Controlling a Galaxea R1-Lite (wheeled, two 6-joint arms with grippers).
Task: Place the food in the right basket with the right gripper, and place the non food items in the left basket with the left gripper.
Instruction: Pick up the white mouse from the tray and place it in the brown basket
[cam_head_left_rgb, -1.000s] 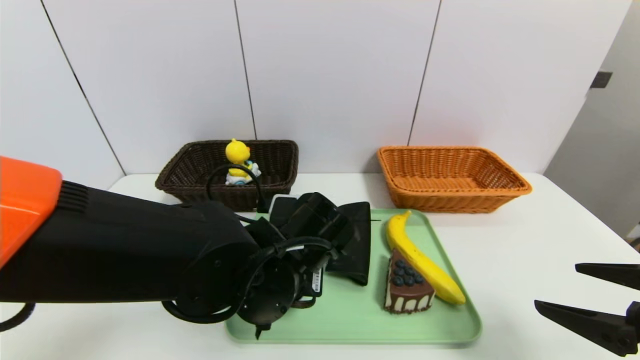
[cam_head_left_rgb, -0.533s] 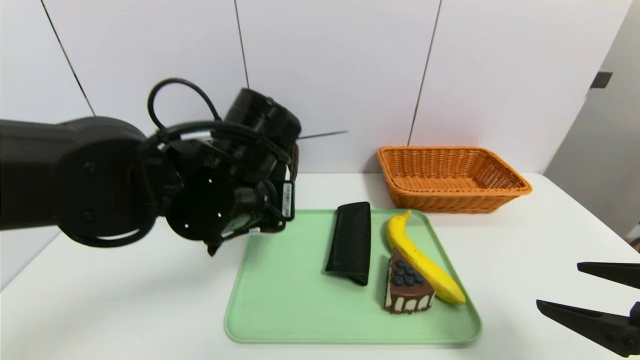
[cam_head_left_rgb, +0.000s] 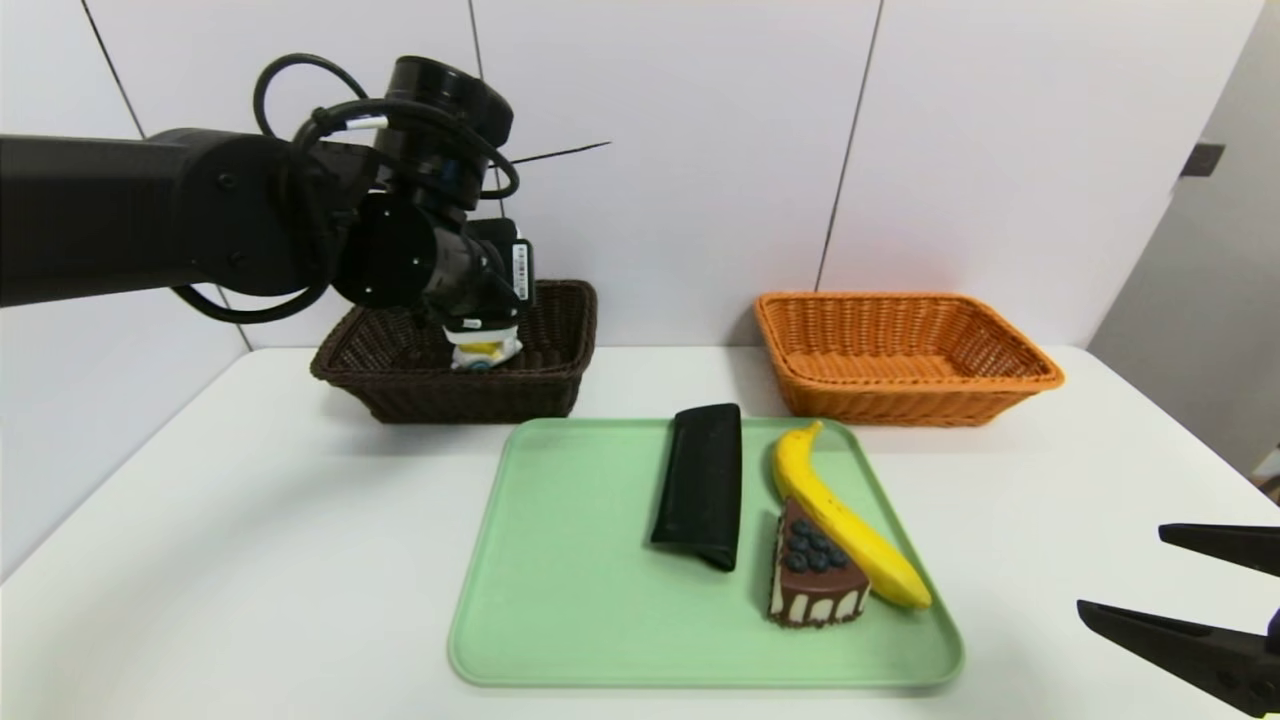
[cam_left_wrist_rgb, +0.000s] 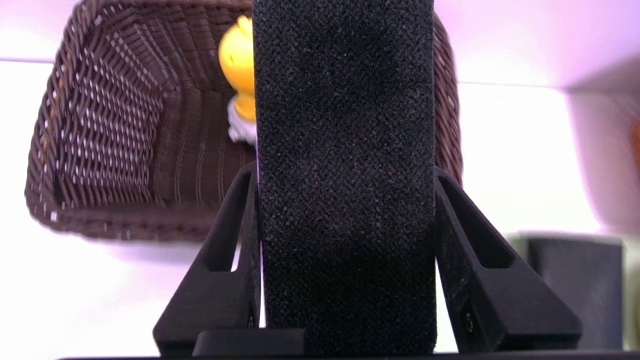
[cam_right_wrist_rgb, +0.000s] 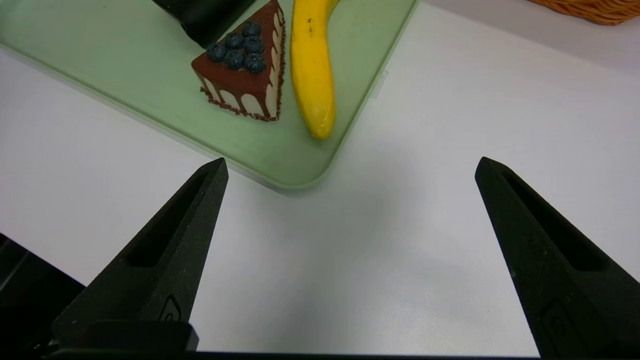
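Parked just off the near right corner of the green tray (cam_head_left_rgb: 570, 560): right gripper (cam_right_wrist_rgb: 350, 161), spread wide on nothing.

On the tray's near right part: chocolate cake wedge (cam_head_left_rgb: 815, 580), touching the banana (cam_head_left_rgb: 845, 520) along the right edge. Toward the tray's middle and far side, just left of the banana: flat black fabric case (cam_head_left_rgb: 700, 485). All three yet to be sorted.

Just beyond the tray's far right corner: orange basket (cam_head_left_rgb: 900, 385), nothing visible inside. Beyond the far left corner: dark brown basket (cam_head_left_rgb: 450, 395), with the yellow duck toy (cam_left_wrist_rgb: 239, 65) already in it.

High above that far left corner: left gripper (cam_left_wrist_rgb: 344, 172), pinching a black oblong device (cam_left_wrist_rgb: 345, 100) across its width, aimed down at the dark basket.

Likely risks:
- Letting go from this height could drop the device onto the duck, or bounce it off the flared rim onto the table.
- Releasing short of the near wall would miss the basket altogether.
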